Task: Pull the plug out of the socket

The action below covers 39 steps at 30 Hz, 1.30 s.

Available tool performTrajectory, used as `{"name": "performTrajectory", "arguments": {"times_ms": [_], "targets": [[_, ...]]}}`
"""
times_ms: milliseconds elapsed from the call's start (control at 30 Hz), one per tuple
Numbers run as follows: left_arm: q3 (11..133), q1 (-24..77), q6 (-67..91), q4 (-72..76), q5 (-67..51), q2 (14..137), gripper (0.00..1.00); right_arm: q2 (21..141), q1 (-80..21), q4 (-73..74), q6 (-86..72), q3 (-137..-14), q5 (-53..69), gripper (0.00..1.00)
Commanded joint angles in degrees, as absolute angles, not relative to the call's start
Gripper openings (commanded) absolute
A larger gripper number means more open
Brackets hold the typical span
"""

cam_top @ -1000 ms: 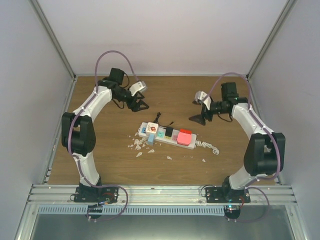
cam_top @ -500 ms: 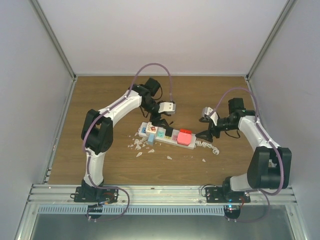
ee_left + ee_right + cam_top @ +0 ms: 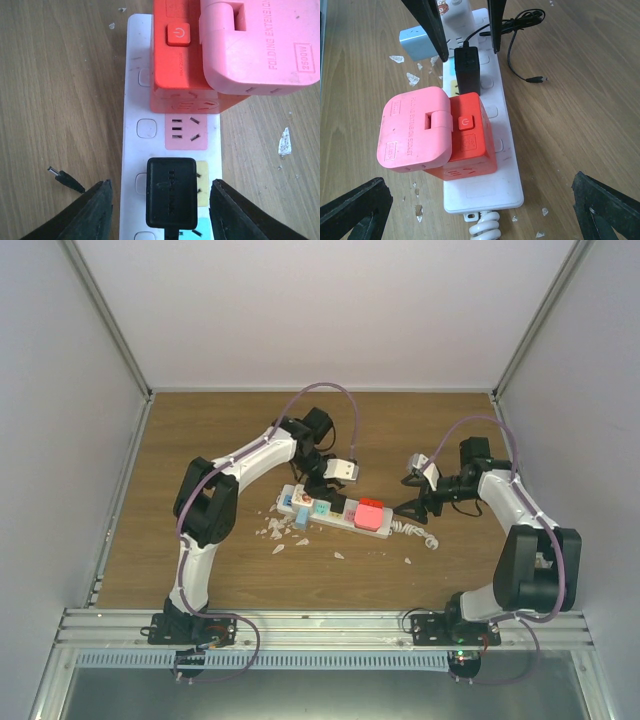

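While the black rectangular plug sits seated in a yellow-marked outlet, the long white multi-outlet power strip lies flat on the brown wooden table and serves as reference for all positions below.

Left gripper: poised above the strip with jaws parted. One black finger stands on each side of the plug. A visible gap remains on both sides, so nothing is gripped.

Right gripper: positioned just off the strip's cord end, jaws spread wide, holding nothing.

On the strip: a red cube adapter with a power button occupies the section toward the cord end. A pink folding block is attached to its side and overhangs the strip's long edge. One pink-marked outlet between the cube and the black plug is unoccupied.

At the cord end, a coiled white cord leaves the strip. A thin black cable with a barrel tip lies on the table beside the strip. A light blue block sits against the far end. Small white flakes are scattered near that end.
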State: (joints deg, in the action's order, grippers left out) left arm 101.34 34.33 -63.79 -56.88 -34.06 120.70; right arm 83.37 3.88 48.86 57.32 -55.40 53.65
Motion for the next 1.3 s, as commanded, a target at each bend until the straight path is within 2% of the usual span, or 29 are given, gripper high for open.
{"name": "performTrajectory", "arguments": {"times_ms": [0,333,800,1267], "targets": [[100.41,35.07,-66.32,-57.22,-33.8,122.08,0.52,84.05,4.43,47.94,55.91,-56.72,53.69,1.0],[96.32,35.46,-67.92,-56.44,-33.85,120.15,0.43,85.27,4.48,46.85,54.27,-57.93,53.33,1.0],[91.52,35.02,-63.19,-49.06,-35.23,113.79,0.22,86.46,4.47,46.99,54.32,-58.73,53.52,0.99],[92.11,33.18,-61.61,-49.28,-37.74,111.27,0.18,86.14,4.42,47.56,55.81,-58.27,53.33,1.0]]}}
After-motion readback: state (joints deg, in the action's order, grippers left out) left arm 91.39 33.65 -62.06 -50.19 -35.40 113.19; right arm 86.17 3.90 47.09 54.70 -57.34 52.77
